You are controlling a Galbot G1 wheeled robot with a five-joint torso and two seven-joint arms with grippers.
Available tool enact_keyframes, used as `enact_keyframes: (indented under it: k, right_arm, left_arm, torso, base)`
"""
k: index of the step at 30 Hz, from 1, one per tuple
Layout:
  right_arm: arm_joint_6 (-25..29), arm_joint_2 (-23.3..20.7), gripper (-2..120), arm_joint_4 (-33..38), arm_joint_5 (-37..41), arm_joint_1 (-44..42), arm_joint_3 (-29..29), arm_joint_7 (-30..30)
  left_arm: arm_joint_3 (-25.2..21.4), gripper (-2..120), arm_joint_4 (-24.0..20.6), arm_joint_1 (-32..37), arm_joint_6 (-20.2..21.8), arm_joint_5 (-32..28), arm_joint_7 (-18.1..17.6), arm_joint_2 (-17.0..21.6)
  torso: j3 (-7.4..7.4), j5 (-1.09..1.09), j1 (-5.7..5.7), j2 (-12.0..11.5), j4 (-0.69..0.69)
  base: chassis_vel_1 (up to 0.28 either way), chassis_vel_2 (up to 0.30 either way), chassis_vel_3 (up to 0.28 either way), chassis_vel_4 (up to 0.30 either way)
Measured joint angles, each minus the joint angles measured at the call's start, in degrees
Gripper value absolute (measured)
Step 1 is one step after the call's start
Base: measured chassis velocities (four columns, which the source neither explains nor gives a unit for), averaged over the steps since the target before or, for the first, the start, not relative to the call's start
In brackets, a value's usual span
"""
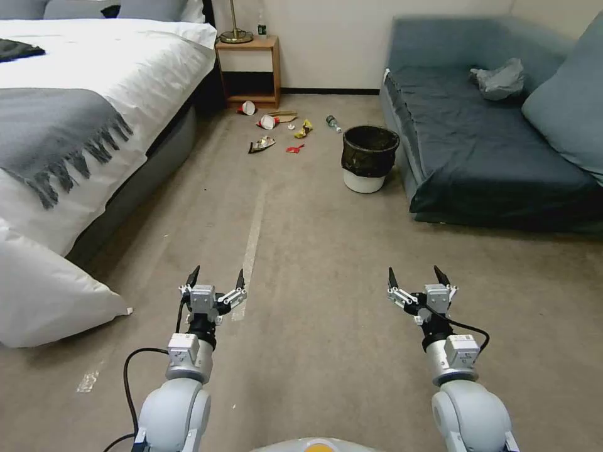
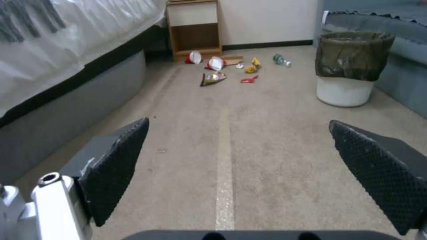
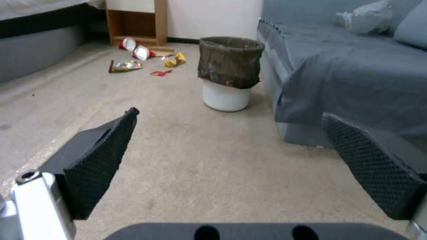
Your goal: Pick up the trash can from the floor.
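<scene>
A: Where is the trash can (image 1: 369,158) sitting?

B: It is standing upright on the floor (image 1: 314,263), just beside the front corner of the blue sofa (image 1: 490,157), well ahead of the robot. Its dark liner (image 3: 230,61) is draping over the rim and upper sides, leaving the white base showing below.

A: And the arms?

B: The left gripper (image 1: 215,282) and the right gripper (image 1: 418,281) are hovering low in front of the base, well apart from the can. Both are holding their jaws wide apart, with nothing between them.

A: What is likely to go wrong from here?

B: Probably the grasp itself. The liner is looking loose and wrinkled, so fingers closing on the plastic alone might be pulling the bag off instead of lifting the bin. The can is also light-looking and round, so a one-sided nudge could be tipping it over or pushing it against the sofa.

A: Anything in the way?

B: Scattered litter (image 1: 276,129) is lying beyond the can, near the wooden nightstand (image 1: 248,69), so it is not blocking the approach. The sofa edge is the tighter spot: the right arm may be brushing it while reaching in.

A: And the bed (image 1: 75,113)?

B: It is lying off to the left, apart from the path.
</scene>
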Motion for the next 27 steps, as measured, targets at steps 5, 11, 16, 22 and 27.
enact_keyframes:
  k: [5, 11, 16, 22, 27]
  right_arm:
    - [0.00, 0.00, 100, 0.00, 0.00, 0.00, 0.00, 0.00]
    - [0.00, 0.00, 100, 0.00, 0.00, 0.00, 0.00, 0.00]
    - [-0.19, 0.04, 100, 0.10, 0.00, -0.06, 0.02, -0.01]
    - [-6.79, 1.85, 100, 7.04, -0.83, -2.58, 2.18, -3.14]
    - [-13.28, 3.66, 100, 13.82, -1.75, -5.03, 4.30, -6.28]
  left_arm:
    - [0.00, 100, 0.00, 0.01, 0.00, 0.00, 0.00, 0.00]
    - [0.00, 100, 0.00, 0.00, 0.00, 0.00, 0.00, 0.00]
    - [-0.05, 100, -0.28, 0.02, 0.17, -0.22, 0.00, 0.00]
    - [-2.08, 99, -7.69, 0.75, 6.92, -8.21, -1.44, 0.46]
    - [-3.85, 100, -13.86, 1.35, 12.44, -15.06, -2.68, 0.89]
  torso:
    - [0.00, 0.00, 0.00, 0.00, 0.00]
    - [0.00, 0.00, 0.00, 0.00, 0.00]
    - [0.00, 0.00, 0.00, 0.00, 0.00]
    - [0.00, 0.00, 0.00, 0.00, 0.00]
    - [0.00, 0.02, 0.00, 0.00, 0.00]
  base:
    - [0.000, 0.000, 0.000, 0.000]
    - [0.000, 0.000, 0.000, 0.000]
    - [0.000, 0.000, 0.000, 0.000]
    - [0.000, 0.000, 0.000, 0.000]
    - [0.000, 0.000, 0.000, 0.000]
